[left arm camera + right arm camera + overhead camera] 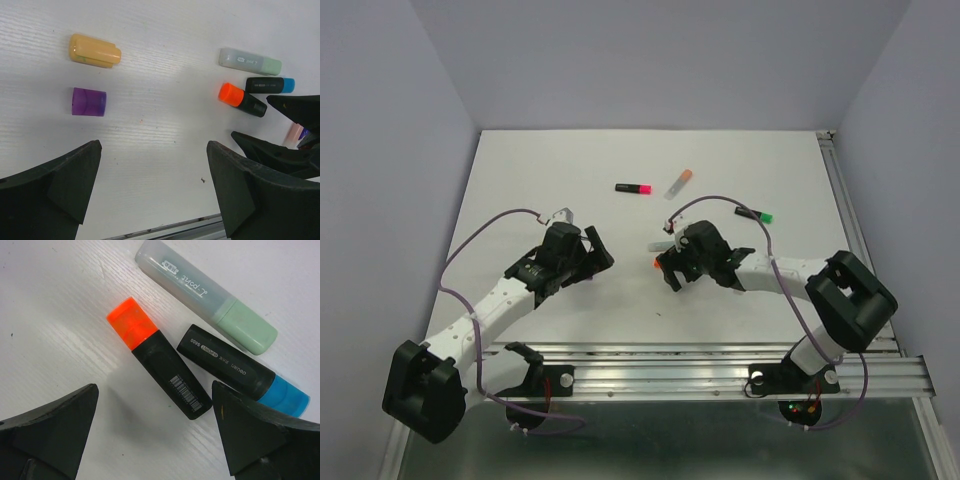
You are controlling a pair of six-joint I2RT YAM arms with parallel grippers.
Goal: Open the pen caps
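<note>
An orange cap (132, 322) sits on a black pen (170, 375), a blue cap (286, 397) on a second black pen (225, 367), and a green cap (247, 331) on a pale pen (182, 277). The three lie side by side near the middle of the desk (520, 180), with thin gaps at most and bare desk beyond the orange end. The right tool (155, 390) hovers over them, spread wide and holding nothing.

A loose peach cap (95, 51) and a loose purple cap (88, 102) lie near each other, well apart from the cluster, with bare desk all round. The left tool (154, 150) is also wide apart and empty, well back from the front rail (165, 227).

Farther back lie a pink-tipped pen (634, 188), an orange-tipped pen (679, 183) and a green-tipped pen (755, 214), well apart from both tools.
</note>
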